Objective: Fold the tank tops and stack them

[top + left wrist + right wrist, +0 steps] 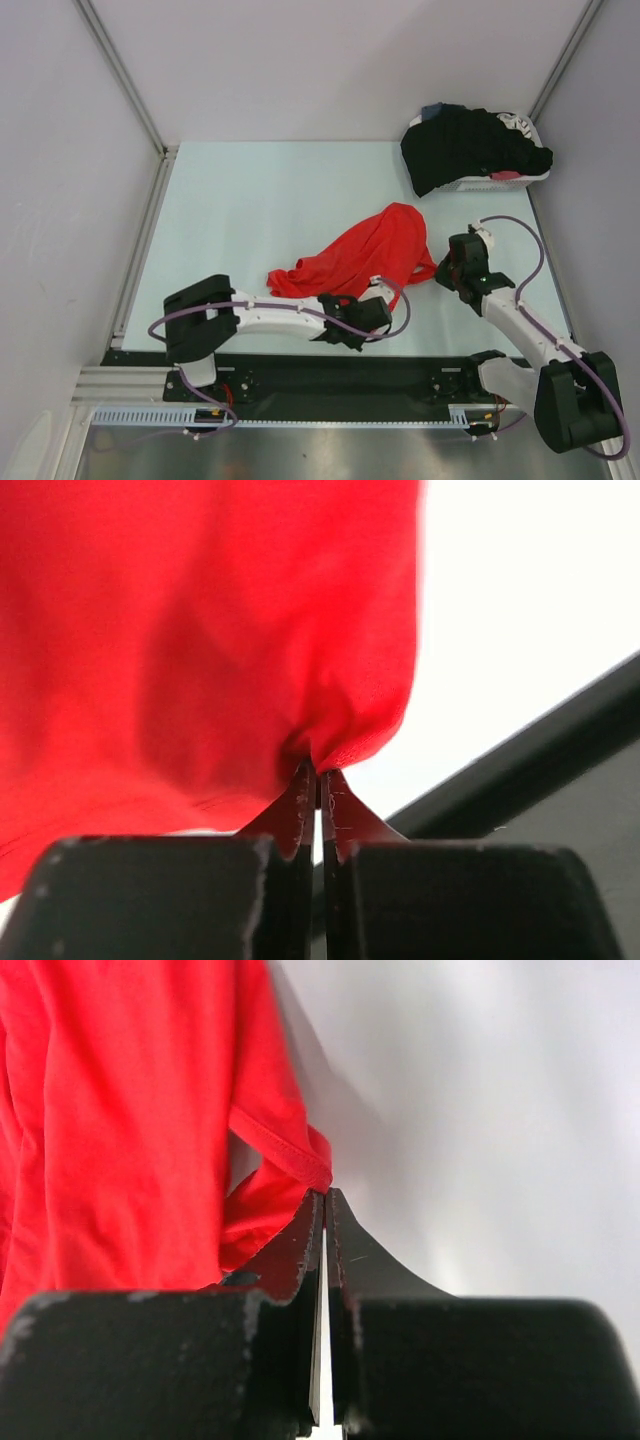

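Since both grippers are clamped on the red tank top [372,255], I'd lift and draw them apart evenly to spread it flat before any fold. The left gripper [318,777] has its jaws together on a bunched pinch of fabric, a solid bite, though I can't tell which part of the garment. The right gripper [326,1195] has its jaws together at a strap loop, caught by the very tips only. That looks marginal, so go slow and keep tension low or it slips. The top is a thin, crumpled heap on the table [250,200], near-centre between the grippers, one strap trailing right. The black tank top [465,145] is draped over the white basket [525,178] in the far-right corner, well apart from both arms.
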